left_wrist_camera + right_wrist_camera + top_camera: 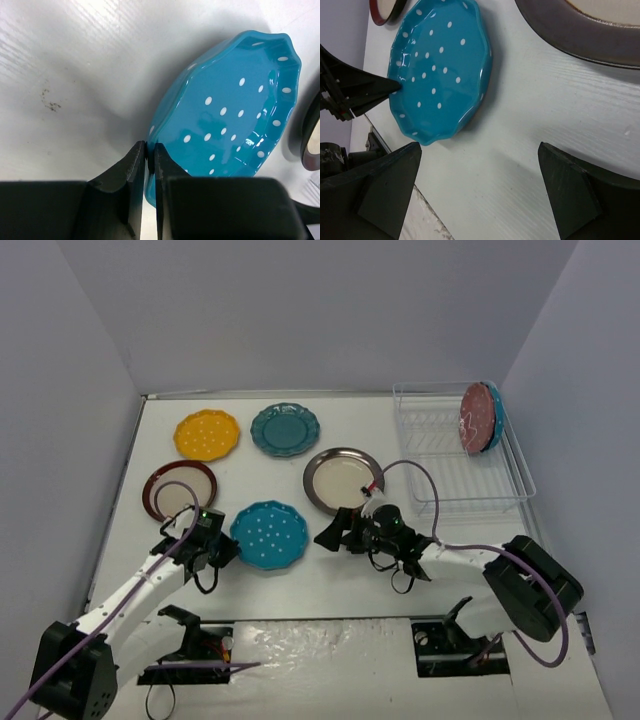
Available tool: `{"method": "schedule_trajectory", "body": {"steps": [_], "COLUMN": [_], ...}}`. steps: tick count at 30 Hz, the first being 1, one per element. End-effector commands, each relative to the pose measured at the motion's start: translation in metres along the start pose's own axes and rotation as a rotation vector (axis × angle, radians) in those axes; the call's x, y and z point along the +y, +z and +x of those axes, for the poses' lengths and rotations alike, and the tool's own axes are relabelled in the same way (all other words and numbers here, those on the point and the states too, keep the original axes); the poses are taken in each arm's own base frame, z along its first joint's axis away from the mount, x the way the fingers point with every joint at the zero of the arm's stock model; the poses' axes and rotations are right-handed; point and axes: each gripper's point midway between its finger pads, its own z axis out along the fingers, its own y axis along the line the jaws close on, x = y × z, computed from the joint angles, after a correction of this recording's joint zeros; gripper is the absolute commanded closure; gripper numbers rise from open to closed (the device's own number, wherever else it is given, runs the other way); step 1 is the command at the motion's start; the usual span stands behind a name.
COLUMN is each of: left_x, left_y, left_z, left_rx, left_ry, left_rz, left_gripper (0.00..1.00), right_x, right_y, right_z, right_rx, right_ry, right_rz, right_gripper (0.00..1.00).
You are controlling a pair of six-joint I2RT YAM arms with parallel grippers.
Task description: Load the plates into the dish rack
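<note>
Load count: two in the dish rack [440,462], five on the counter [300,592], seven in all.
At the rack's right end stand one pink plate [472,422] and, mostly hidden behind it, seemingly one blue plate [495,408]. Left of the rack lie one yellow plate [207,434], one teal plate [285,429], one brown-rimmed plate [343,480], one maroon-rimmed plate [180,490] and one blue dotted plate [268,534], its rim grasped by the left gripper [149,155]; the right gripper [338,532] gapes empty.

Left tool [150,155], jaws tight on the near rim of the blue white-dotted plate [225,115], white table [75,75] beneath.
</note>
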Motion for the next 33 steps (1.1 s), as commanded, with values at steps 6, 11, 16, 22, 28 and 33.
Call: {"method": "schedule_trajectory", "body": {"steps": [6,11,16,22,28,33], "left_x": [-0.079,-0.085,-0.084,-0.087,-0.088,-0.089], "left_y": [-0.039,-0.050,-0.050,-0.051,-0.054,-0.055], "left_z": [-0.005,-0.004,0.001,0.004,0.006,0.007], "left_rx": [0.034,0.036,0.061,0.073,0.083,0.084], "left_ry": [-0.126,-0.136,-0.134,-0.120,-0.098,-0.076], "left_rz": [0.368,0.439,0.454,0.474,0.484,0.492], "left_gripper": [1.00,1.00,1.00,1.00,1.00,1.00], "right_x": [0.042,0.041,0.050,0.066,0.080,0.091], "right_y": [0.029,0.043,0.054,0.056,0.045,0.033], "right_z": [-0.027,-0.017,-0.012,-0.017,-0.031,-0.043], "right_rx": [-0.105,-0.065,-0.050,-0.057,-0.106,-0.146], "right_ry": [0.073,0.105,0.139,0.124,0.090,0.015], "right_rz": [-0.183,-0.208,-0.272,-0.344,-0.375,-0.367], "right_gripper": [0.01,0.01,0.04,0.18,0.71,1.00]}}
